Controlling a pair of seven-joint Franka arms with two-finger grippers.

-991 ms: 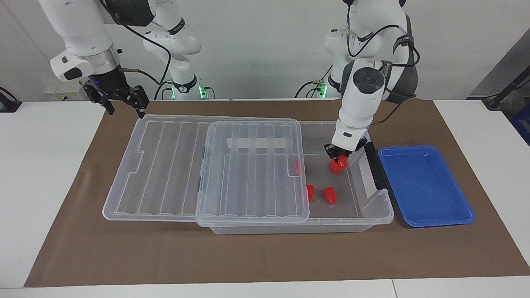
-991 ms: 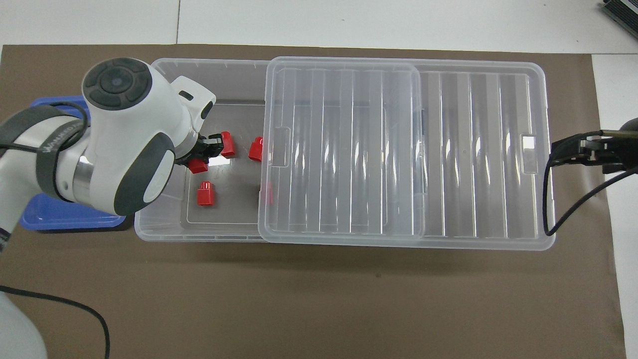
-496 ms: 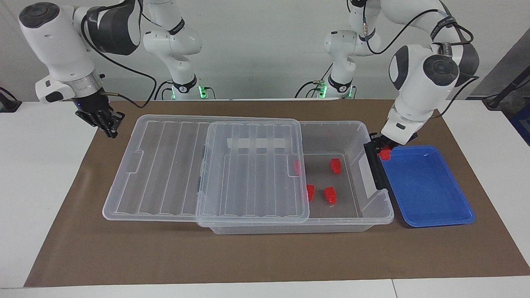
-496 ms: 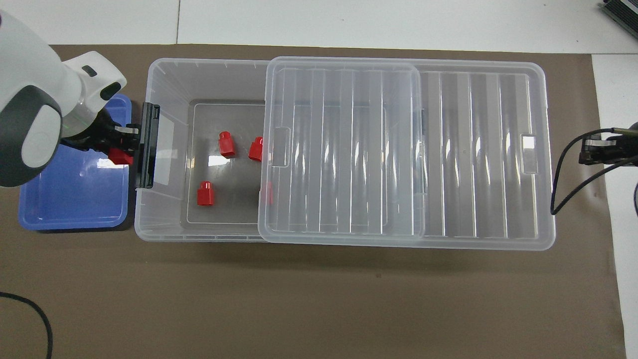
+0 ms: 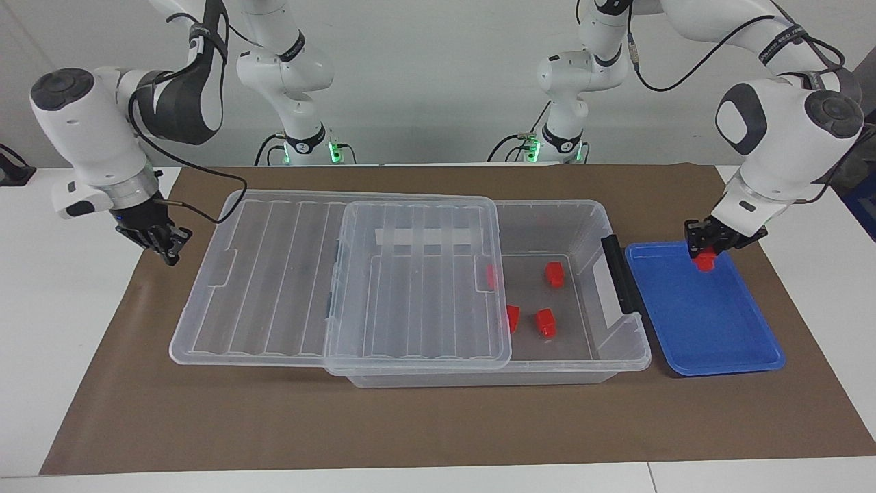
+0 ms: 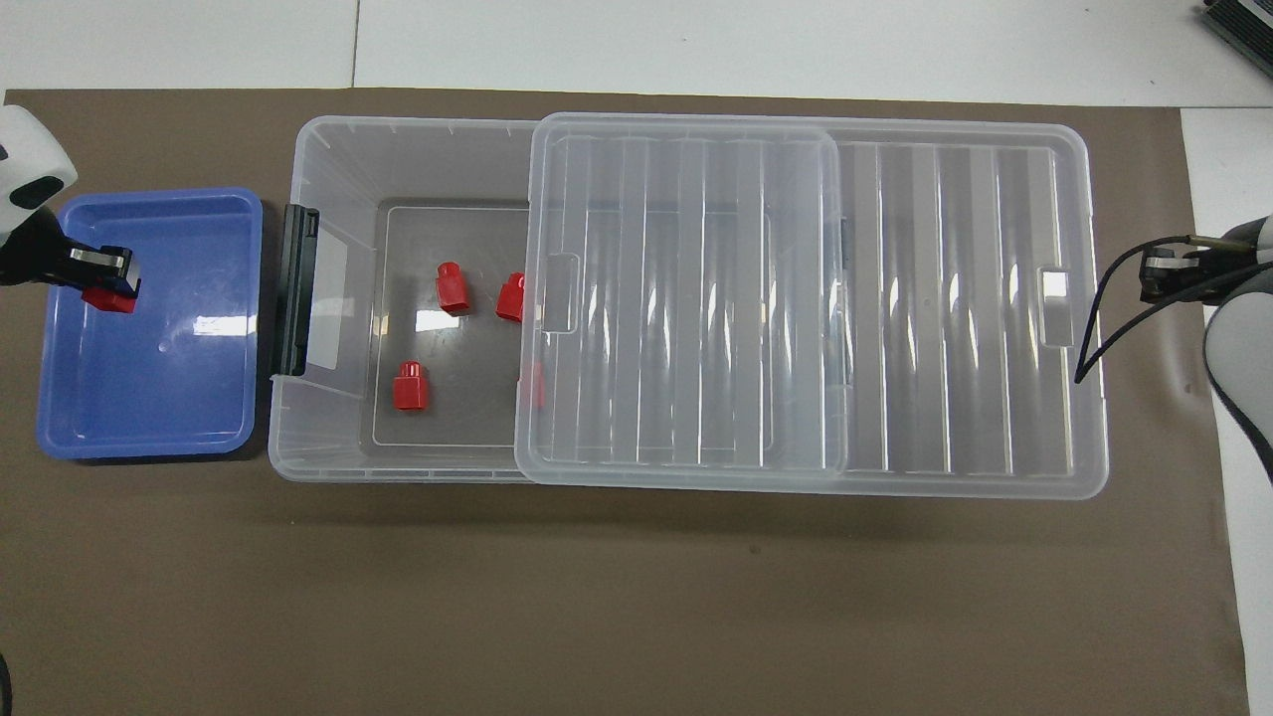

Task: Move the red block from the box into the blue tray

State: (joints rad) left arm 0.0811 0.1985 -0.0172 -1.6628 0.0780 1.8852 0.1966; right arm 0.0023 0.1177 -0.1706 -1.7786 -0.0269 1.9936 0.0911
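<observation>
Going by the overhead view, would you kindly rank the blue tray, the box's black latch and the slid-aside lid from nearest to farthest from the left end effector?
From the left end effector, holding a red block:
1. Blue tray, directly beneath it.
2. Black latch, on the box end beside the tray.
3. Lid, covering the box's part toward the right arm's end.

You see brown mat [image 6: 636, 597] spread flat over white counter [image 6: 796, 40]; in overhead view, counter shows bare along mat's 12 o'clock edge. Three spare red blocks [image 6: 453, 288] sit apart, none touching: two side by side, third block [image 6: 409, 386] at their 7 o'clock, nearer robots. Fourth red block [image 6: 537, 386] shows only dimly, at 3 o'clock of third. Dark ribbed object [image 6: 1238, 25] sits off mat at 1 o'clock corner, cut by frame.
</observation>
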